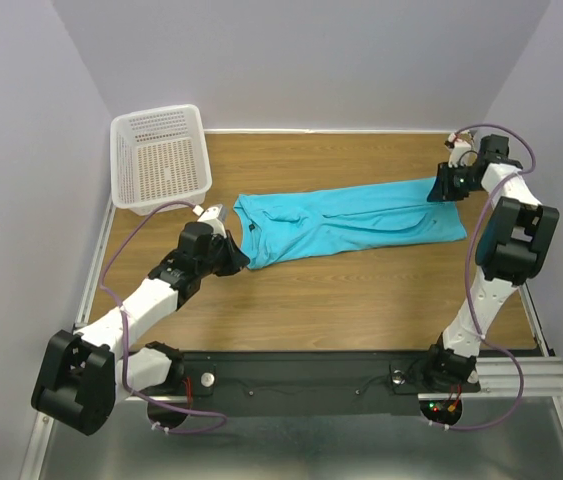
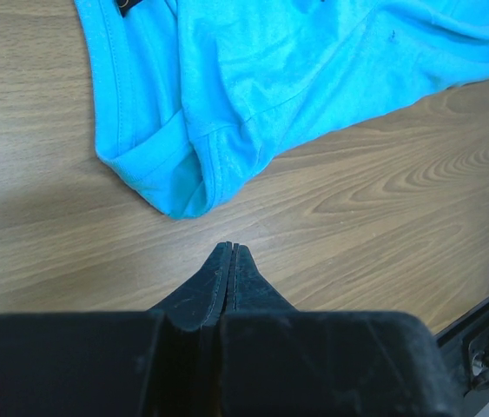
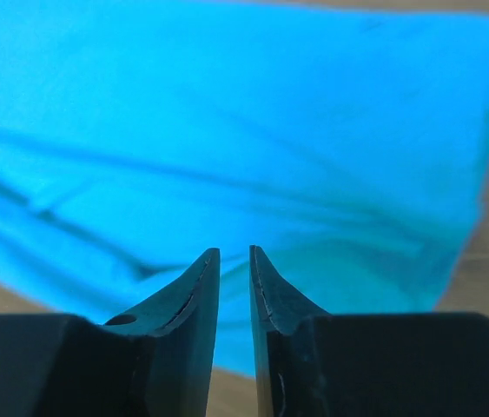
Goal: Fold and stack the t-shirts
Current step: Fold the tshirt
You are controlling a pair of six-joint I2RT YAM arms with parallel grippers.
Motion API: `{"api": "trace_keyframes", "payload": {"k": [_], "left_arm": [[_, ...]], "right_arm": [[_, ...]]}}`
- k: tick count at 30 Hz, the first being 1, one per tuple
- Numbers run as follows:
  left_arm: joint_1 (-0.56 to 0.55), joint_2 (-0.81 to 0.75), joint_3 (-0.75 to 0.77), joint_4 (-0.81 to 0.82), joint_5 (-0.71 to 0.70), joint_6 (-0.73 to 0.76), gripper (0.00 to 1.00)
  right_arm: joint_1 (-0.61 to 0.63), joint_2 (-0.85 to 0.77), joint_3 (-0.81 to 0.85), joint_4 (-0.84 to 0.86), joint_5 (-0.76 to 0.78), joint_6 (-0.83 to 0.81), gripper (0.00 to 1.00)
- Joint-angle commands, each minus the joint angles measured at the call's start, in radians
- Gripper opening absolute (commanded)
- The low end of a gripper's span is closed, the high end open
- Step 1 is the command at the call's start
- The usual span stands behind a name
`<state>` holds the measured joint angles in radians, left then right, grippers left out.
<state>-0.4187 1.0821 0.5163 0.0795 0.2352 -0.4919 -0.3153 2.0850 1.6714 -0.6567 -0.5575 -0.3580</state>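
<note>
The turquoise t-shirt (image 1: 346,225) lies folded into a long band across the middle of the wooden surface (image 1: 361,300), collar end to the left, with the white mesh basket (image 1: 161,196) standing at the far left corner. The left pincer (image 2: 231,254) is clenched, its two fingers pressed flat together with nothing between them; its tip hangs over bare wood just short of the shirt's rounded near-left corner, not touching it. The right pincer (image 3: 234,254) is parted by only a narrow slit and hangs over the shirt's far right end; no cloth shows pinched in the gap.
</note>
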Motion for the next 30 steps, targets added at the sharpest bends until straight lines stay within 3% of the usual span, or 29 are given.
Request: {"api": "trace_keyframes", "payload": {"k": [1, 11, 23, 30], "left_arm": [[0.005, -0.005, 0.01, 0.034, 0.015, 0.029, 0.04], [0.006, -0.005, 0.002, 0.043, 0.027, 0.021, 0.04], [0.006, -0.007, -0.007, 0.054, 0.03, 0.012, 0.05], [0.006, -0.001, -0.006, 0.057, 0.036, 0.013, 0.05]], "right_arm": [[0.047, -0.117, -0.125, -0.069, -0.12, -0.185, 0.26], [0.068, -0.174, -0.266, -0.113, -0.145, -0.266, 0.15], [0.139, -0.132, -0.259, -0.156, -0.11, -0.302, 0.13], [0.217, -0.066, -0.19, -0.146, -0.053, -0.237, 0.11]]}}
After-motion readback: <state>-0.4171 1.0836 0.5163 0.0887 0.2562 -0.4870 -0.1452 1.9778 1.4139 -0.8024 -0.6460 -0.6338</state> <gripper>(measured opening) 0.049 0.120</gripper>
